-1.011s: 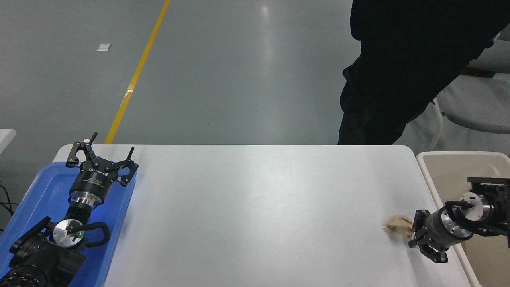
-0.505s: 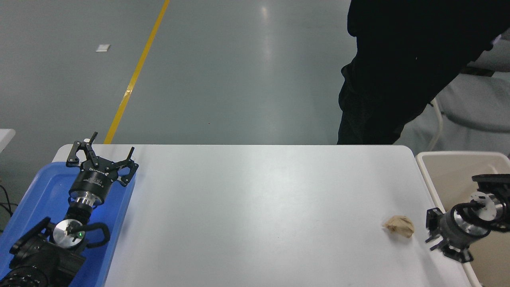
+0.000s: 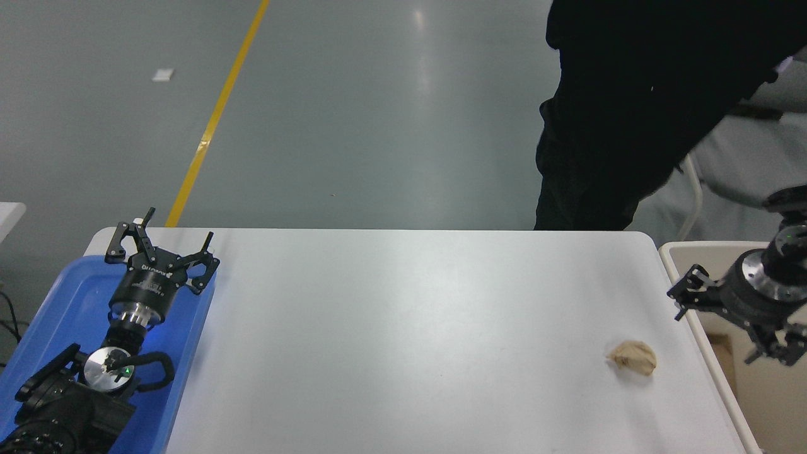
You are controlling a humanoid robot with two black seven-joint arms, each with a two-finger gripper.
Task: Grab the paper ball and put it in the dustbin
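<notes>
The tan paper ball (image 3: 632, 357) lies on the white table (image 3: 403, 328) near its right edge, with nothing touching it. The cream dustbin (image 3: 684, 251) stands just off the table's right edge, partly cut off by the picture. My right gripper (image 3: 725, 323) is open and empty. It hangs over the bin's near-left rim, to the right of and above the ball, well apart from it. My left gripper (image 3: 161, 243) is open and parked over the blue tray at the lower left.
A flat blue tray (image 3: 69, 296) lies at the table's left edge under the left arm. A person in black (image 3: 630, 113) stands at the far right side of the table. A grey chair (image 3: 750, 170) stands behind the bin.
My right gripper has pulled away from the paper ball, moving mostly straight up. The ball stays on the table. The left arm has not moved.
</notes>
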